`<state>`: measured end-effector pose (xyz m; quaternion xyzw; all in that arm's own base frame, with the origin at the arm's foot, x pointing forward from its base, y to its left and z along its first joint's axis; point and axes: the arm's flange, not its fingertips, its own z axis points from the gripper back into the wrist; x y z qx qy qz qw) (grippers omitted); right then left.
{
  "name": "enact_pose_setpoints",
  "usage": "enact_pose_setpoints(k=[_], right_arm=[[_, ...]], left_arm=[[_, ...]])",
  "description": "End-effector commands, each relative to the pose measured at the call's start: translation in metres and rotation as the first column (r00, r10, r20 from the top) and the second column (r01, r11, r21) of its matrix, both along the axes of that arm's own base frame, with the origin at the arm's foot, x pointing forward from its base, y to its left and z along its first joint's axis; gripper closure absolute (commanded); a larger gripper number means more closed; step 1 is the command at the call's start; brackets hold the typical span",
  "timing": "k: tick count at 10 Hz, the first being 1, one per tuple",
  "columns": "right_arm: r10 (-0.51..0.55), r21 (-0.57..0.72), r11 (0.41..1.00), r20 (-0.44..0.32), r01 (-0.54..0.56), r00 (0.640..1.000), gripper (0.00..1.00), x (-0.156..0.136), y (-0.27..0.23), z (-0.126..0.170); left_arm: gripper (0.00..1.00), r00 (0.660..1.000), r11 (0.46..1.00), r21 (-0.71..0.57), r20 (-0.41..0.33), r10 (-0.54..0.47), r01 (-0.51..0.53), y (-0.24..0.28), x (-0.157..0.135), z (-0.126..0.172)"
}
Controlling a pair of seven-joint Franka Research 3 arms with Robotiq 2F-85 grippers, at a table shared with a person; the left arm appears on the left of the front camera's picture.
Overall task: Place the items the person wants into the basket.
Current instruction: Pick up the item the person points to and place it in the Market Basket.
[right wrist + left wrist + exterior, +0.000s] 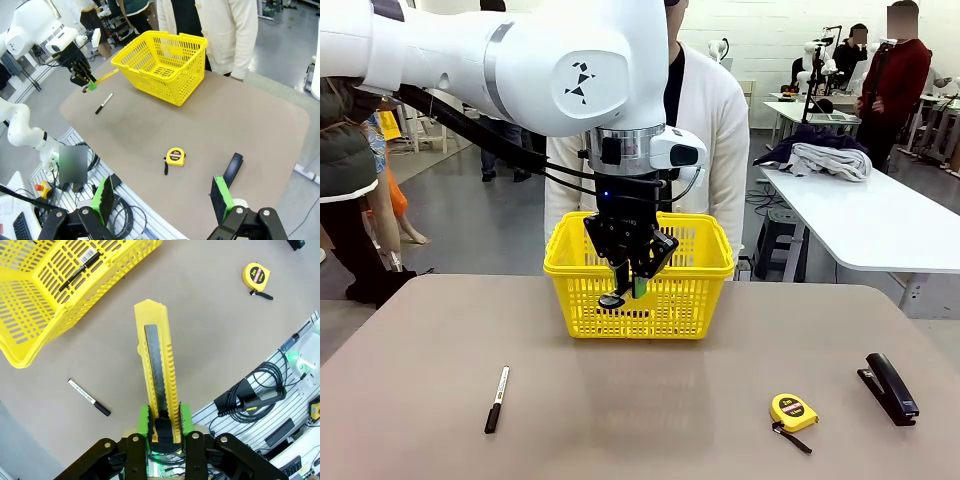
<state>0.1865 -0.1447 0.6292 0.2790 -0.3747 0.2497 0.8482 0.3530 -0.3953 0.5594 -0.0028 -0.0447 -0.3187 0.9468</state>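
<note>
**Step in hand: transfer of the utility knife to the basket**

The left jaws were clamped on the black rear end of the utility knife [155, 370]. In the left wrist view its yellow body ran straight up the middle of the frame. Its tip stood over bare counter [210, 345], beside the basket [30, 340] at the upper left and not yet above the opening. In the front view the knife hung in front of the basket's near wall [670, 300], centre frame. A pen [75, 276] lay inside the basket.

Recommended procedure, judged from this position:

1. Raise the knife until its tip stands clear above the near rim. The lattice wall is light and would probably shift or tip if struck.
2. Advance until the whole length is over the opening. The knife is long and gripped at one end, so a release at the rim could leave it hooked on the edge or let it fall outside.
3. Lower it into the basket and part the jaws only there. Avoid the folded handles.
4. Keep clear of the person [710, 120] standing directly behind the basket.

The tape measure [793, 411] lay on the counter at the lower right and appeared to be the remaining item. The marker [497, 398] and stapler [890, 388] were to be left. The right jaws stood wide apart and empty, low in the right wrist view.
</note>
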Motion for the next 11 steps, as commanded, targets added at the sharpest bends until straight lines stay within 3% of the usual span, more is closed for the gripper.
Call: enact_pose_setpoints(k=[1,2,4,7,8,11], right_arm=[[0.003,0.0,1.0,-0.002,-0.003,1.0,0.0,0.0,0.001,-0.002],[0.003,0.0,1.0,-0.002,-0.003,1.0,0.0,0.0,0.001,-0.002],[0.003,0.0,1.0,-0.002,-0.003,1.0,0.0,0.0,0.001,-0.002],[0.003,0.0,1.0,-0.002,-0.003,1.0,0.0,0.0,0.001,-0.002],[0.003,0.0,1.0,-0.002,-0.003,1.0,0.0,0.0,0.001,-0.002],[0.003,0.0,1.0,-0.002,-0.003,1.0,0.0,0.0,0.001,-0.002]], left_arm=[[0.82,1.0,1.0,0.002,0.003,0.002,-0.002,0.001,0.0,0.001],[0.72,1.0,1.0,0.0,0.0,0.0,0.0,0.0,0.0,0.0],[0.72,0.974,0.979,-0.009,0.112,-0.199,0.201,0.022,0.047,0.047],[0.72,0.901,0.897,0.111,0.022,-0.432,0.427,0.048,0.112,0.072],[0.72,0.875,0.863,0.152,-0.028,-0.483,0.481,0.051,0.128,0.069],[0.72,0.819,0.788,0.246,-0.052,-0.571,0.565,0.041,0.161,0.045]])
